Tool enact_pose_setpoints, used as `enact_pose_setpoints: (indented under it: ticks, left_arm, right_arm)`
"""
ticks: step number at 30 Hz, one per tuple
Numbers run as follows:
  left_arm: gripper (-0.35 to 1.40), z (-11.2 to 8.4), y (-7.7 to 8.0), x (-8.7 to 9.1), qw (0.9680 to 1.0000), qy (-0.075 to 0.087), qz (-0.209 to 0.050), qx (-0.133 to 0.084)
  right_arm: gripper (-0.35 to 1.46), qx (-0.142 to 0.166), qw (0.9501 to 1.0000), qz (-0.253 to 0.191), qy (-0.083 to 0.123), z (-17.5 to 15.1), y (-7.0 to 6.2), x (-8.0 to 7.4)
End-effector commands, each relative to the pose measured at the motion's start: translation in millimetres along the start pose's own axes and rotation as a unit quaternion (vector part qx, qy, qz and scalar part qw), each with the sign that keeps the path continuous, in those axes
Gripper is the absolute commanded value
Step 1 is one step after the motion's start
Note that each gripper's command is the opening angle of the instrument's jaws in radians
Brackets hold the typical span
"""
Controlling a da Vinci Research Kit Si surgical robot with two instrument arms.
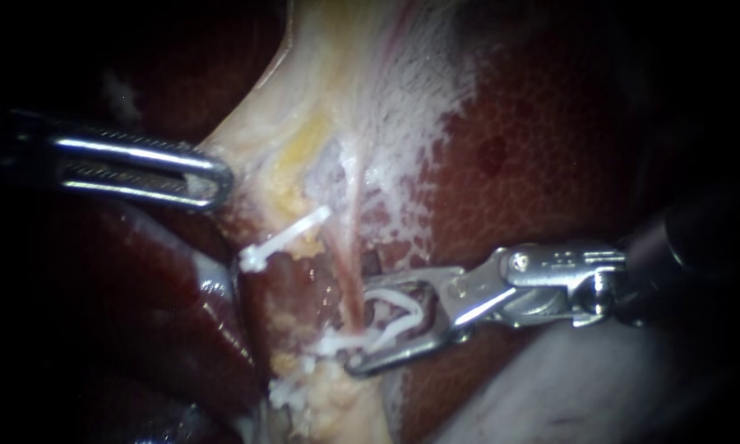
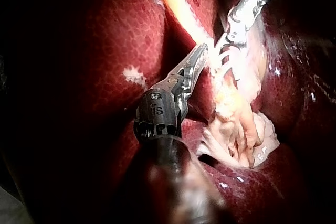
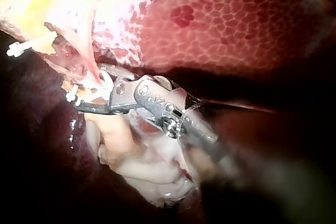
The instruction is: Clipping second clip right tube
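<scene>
Dark liver (image 1: 551, 164) behind: right instrument's (image 1: 368, 325) jaws hold a white clip (image 1: 403, 312) at the pink tube (image 1: 347, 247); left instrument's (image 1: 218, 177) clamp pale tissue (image 1: 255, 136).

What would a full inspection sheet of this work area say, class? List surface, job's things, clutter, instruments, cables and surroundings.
Surface: liver, dark red and mottled, with pale tissue running down the middle.
Job's things: thin pink tube; white clips set in the tissue beside it; another white clip carried by the right instrument.
Clutter: nothing seen.
Instruments: left instrument at the pale tissue's edge; right instrument, jaws apart but holding its white clip from both sides, its tips at the tube.
Cables: nothing seen.
Surroundings: dark; nothing seen.
</scene>
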Motion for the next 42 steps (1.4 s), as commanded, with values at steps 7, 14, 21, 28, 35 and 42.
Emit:
enact_pose_setpoints:
  ticks: [7, 14, 21, 28, 35, 42]
  left_arm:
    - [-0.35, 0.0, 0.0, 0.0, 1.0000, 0.000, 0.000, 0.000]
    - [-0.35, 0.0, 0.0, 0.0, 1.0000, 0.000, 0.000, 0.000]
    - [-0.35, 0.0, 0.0, 0.0, 1.0000, 0.000, 0.000, 0.000]
    - [-0.35, 0.0, 0.0, 0.0, 1.0000, 0.000, 0.000, 0.000]
    - [-0.35, 0.1, 0.0, 0.0, 1.0000, 0.000, 0.000, 0.000]
    - [-0.35, 0.1, 0.0, 0.0, 1.0000, 0.000, 0.000, 0.000]
  right_arm:
    - [0.50, 0.024, 0.9993, 0.028, -0.005, 1.1, -0.2, 0.7]
    - [0.44, 0.022, 0.9990, 0.039, -0.004, 1.2, 0.0, 0.9]
    - [0.04, 0.004, 0.9983, 0.058, 0.004, 0.6, 1.7, 1.0]
    - [-0.35, -0.009, 0.9962, 0.086, 0.002, -0.5, 2.6, -0.6]
    - [-0.35, -0.043, 0.9954, 0.084, -0.014, 0.1, 2.1, -1.5]
    - [-0.35, -0.044, 0.9954, 0.084, -0.013, 0.1, 2.1, -1.6]
